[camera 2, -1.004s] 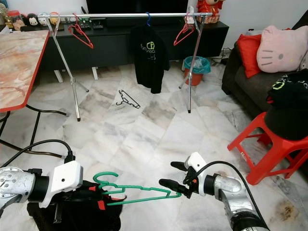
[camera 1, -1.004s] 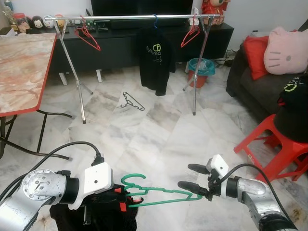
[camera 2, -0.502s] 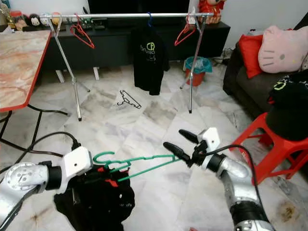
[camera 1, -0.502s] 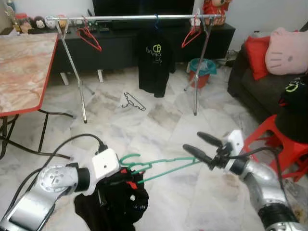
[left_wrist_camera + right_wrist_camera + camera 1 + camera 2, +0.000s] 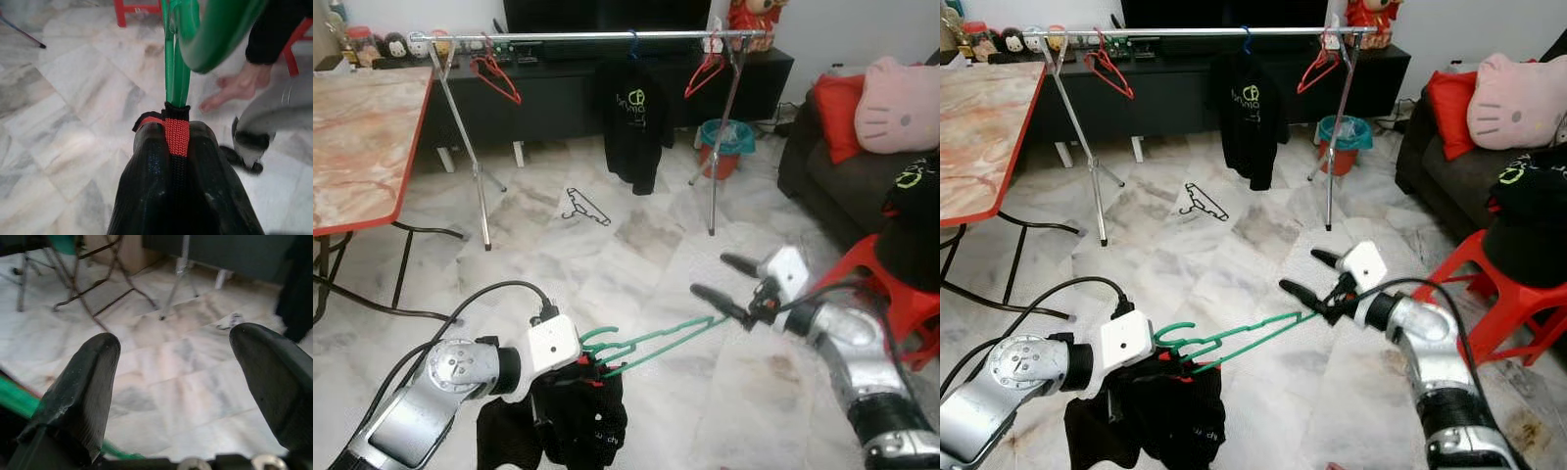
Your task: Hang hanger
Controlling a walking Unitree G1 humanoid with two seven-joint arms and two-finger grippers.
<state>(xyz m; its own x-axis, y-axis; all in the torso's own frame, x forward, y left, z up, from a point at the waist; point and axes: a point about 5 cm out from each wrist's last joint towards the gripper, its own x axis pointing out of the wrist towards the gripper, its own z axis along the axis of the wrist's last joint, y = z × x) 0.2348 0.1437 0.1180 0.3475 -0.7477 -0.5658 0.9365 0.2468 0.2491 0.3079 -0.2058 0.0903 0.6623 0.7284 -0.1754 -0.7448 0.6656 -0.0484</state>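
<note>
Left eye view | left gripper (image 5: 592,367) pinches black garment (image 5: 578,421) at its red-trimmed collar, beside green plastic hanger's (image 5: 651,343) hook, keeping it off the marble floor (image 5: 607,264) | right gripper (image 5: 729,284), fingers wide, props the hanger's far end level | chrome clothes rail (image 5: 587,36) well apart, likely destination.

Green hanger (image 5: 651,342) near-horizontal above marble floor, black garment (image 5: 579,416) dangling from hook end.
</note>
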